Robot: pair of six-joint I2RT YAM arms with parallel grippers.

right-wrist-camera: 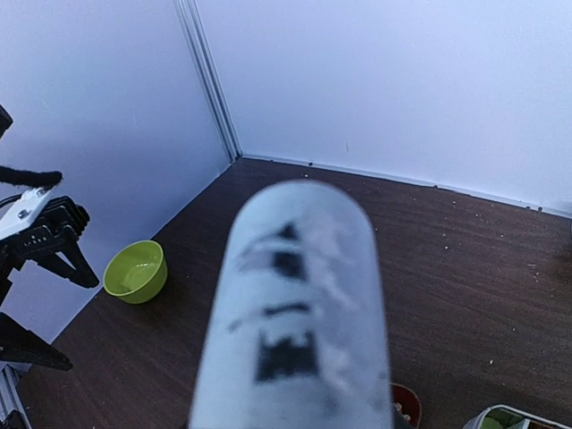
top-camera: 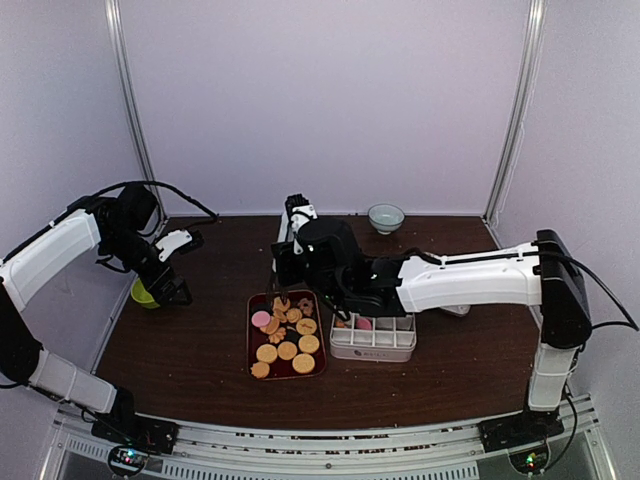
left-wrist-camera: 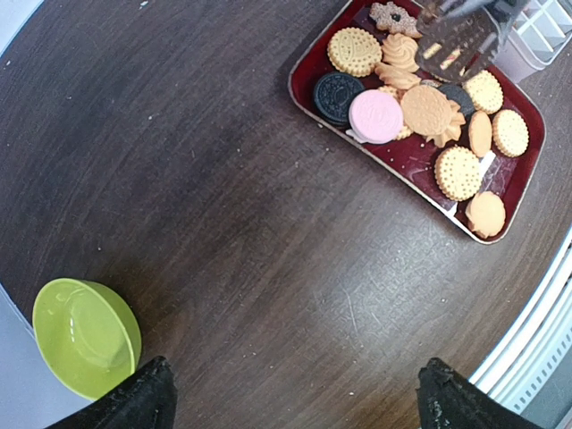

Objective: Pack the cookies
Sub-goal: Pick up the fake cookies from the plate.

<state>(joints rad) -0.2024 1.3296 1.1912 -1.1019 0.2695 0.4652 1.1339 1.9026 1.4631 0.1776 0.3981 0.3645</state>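
Observation:
The cookies (top-camera: 285, 335) lie in a dark red tray (top-camera: 251, 345); most are round and golden, with one pink (left-wrist-camera: 375, 116) and one dark brown (left-wrist-camera: 337, 95). A few more sit in the white divided box (top-camera: 372, 345) to the tray's right. My right gripper (top-camera: 340, 285) hangs over the tray's far end and is shut on the metal tongs (right-wrist-camera: 299, 313), whose blurred handle fills the right wrist view. The tongs' tips (left-wrist-camera: 460, 36) hover over the tray's far end. My left gripper (left-wrist-camera: 298, 402) is open and holds nothing, above bare table left of the tray.
A lime green bowl (top-camera: 145, 293) stands at the table's left edge, just beside my left gripper. A pale bowl (top-camera: 386, 217) sits at the back near the wall. The tongs' white handle shows behind the tray.

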